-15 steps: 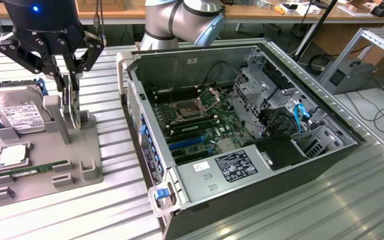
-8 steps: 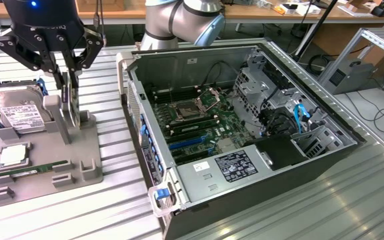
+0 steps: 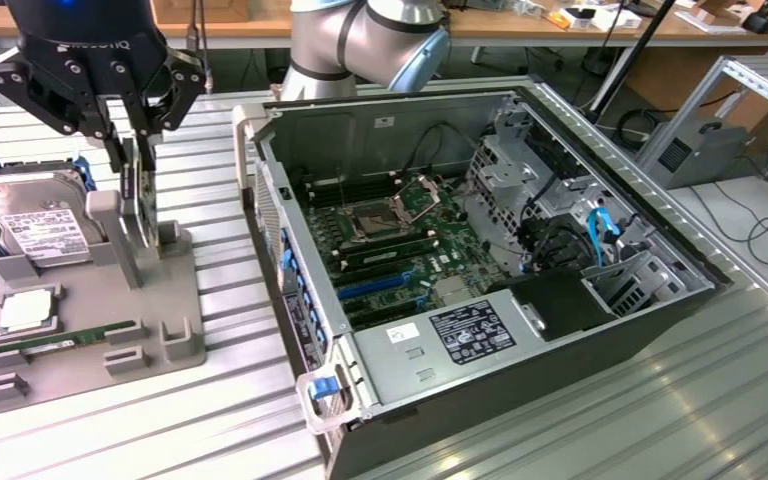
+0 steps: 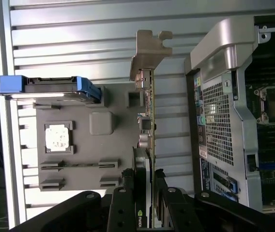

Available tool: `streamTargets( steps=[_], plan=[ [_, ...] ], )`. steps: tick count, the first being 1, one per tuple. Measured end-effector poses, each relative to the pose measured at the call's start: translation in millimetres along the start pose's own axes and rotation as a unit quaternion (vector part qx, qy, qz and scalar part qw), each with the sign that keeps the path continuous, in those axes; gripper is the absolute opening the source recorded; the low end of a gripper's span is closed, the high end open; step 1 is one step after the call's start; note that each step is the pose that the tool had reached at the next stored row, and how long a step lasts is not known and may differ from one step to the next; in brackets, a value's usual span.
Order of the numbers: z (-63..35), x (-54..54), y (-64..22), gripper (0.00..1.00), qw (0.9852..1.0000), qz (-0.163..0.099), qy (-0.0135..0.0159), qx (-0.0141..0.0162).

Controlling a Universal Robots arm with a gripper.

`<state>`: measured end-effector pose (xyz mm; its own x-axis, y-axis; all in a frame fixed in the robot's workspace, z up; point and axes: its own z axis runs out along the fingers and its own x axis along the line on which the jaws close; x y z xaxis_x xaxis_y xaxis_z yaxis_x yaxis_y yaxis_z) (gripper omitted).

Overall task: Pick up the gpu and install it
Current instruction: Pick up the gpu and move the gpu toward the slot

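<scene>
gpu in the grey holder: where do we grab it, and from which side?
Grip the gpu by its upper edge at the fan end, away from the silver bracket, coming straight down from above. It stands on edge in the grey holder, both flat faces free for a pinch. The hand is closed across those faces there.

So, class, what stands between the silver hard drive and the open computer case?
The gpu, upright on edge at the grey holder, held in the jaws of the gripper; then bare slatted table. The exterior view shows this.
</scene>
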<state>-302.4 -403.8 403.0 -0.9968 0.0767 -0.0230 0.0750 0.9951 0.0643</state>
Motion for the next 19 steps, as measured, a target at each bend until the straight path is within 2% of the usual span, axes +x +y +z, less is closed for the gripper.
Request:
streamTargets(
  steps=[15,19],
  plan=[
    [-10.7,-0.3,0.7,0.27,1.0000,0.000,0.0004,-0.0053],
    [-15.0,-0.4,1.0,0.27,1.0000,0.000,0.0006,-0.0078]
  ],
)
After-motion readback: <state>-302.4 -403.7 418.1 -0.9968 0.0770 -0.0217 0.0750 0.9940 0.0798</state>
